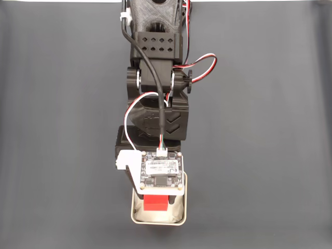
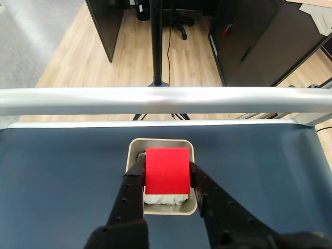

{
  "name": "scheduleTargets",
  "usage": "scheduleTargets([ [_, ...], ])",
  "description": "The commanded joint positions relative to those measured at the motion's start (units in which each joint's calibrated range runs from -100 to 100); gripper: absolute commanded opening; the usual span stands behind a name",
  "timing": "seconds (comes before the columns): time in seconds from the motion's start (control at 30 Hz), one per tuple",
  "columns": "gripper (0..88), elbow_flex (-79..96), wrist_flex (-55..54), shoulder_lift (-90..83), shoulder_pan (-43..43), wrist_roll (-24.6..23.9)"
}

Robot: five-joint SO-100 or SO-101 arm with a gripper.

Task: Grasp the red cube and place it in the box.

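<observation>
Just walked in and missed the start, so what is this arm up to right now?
A black 3D-printed robot arm is holding a small bright red cube between its two gripper fingers, one pressed on each side. It has the cube over a small square light grey metal tray with a white lining, which sits on the dark table mat. In the fixed view the cube shows within the tray's rim. Whether it already rests on the lining cannot be told.

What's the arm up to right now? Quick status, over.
Gripper shut on red cube. Cube held over the box, white lining below it. Nothing in the way on the dark table.
</observation>
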Motion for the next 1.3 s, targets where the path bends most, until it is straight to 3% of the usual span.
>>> scheduleTargets([
  [0.0,10.3,-1.45,-0.4,-1.61,0.56,-0.78],
  [0.57,10.5,-1.27,-0.64,-1.7,0.21,-0.59],
  [0.6,11.9,-1.17,-0.64,-1.7,0.21,-0.54],
  [0.7,28.2,-0.99,-0.64,-1.87,0.28,-0.15],
  [0.87,40.2,-0.54,-0.64,-2.31,0.35,1.07],
  [1.27,45.6,-0.63,-0.72,-2.57,0.35,1.27],
])
